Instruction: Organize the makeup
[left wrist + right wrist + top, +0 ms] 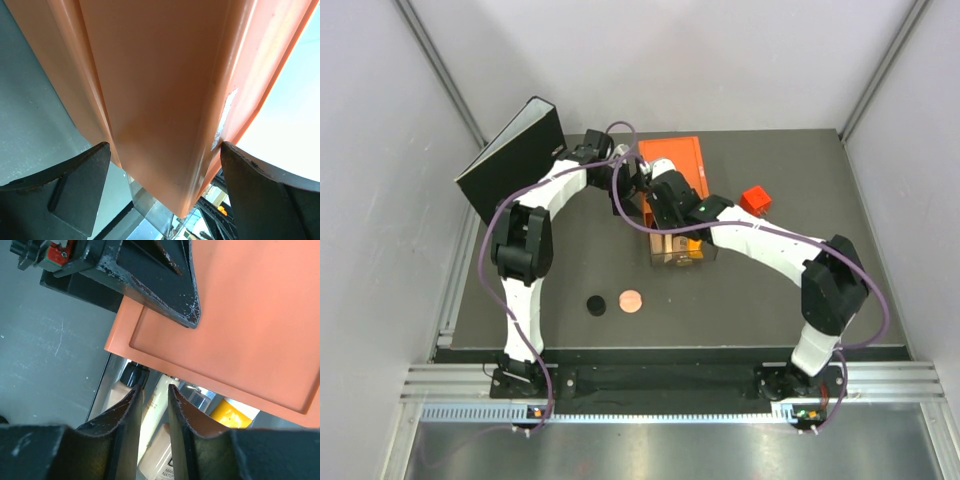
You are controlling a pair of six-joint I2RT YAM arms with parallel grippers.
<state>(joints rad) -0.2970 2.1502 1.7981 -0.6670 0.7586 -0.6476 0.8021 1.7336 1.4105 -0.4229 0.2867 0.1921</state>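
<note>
A black disc (596, 305) and a pinkish-copper disc (631, 300) lie on the mat in front. A clear organiser (706, 258) holds two tan bottles, one with a black cap and one with a clear cap, an orange-yellow tube (227, 414) and a slim beige tube (161, 381). My right gripper (153, 386) (655, 203) is above the organiser, in front of the lid, its jaws nearly together with the beige tube in the narrow gap. My left gripper (165, 147) (628, 185) clasps the edge of the orange box lid (160, 90) (250, 315) (675, 158), raised over the organiser.
A small red cube (755, 200) sits to the right of the orange box. A black binder (515, 160) stands at the back left. Grey walls close in on the sides and back.
</note>
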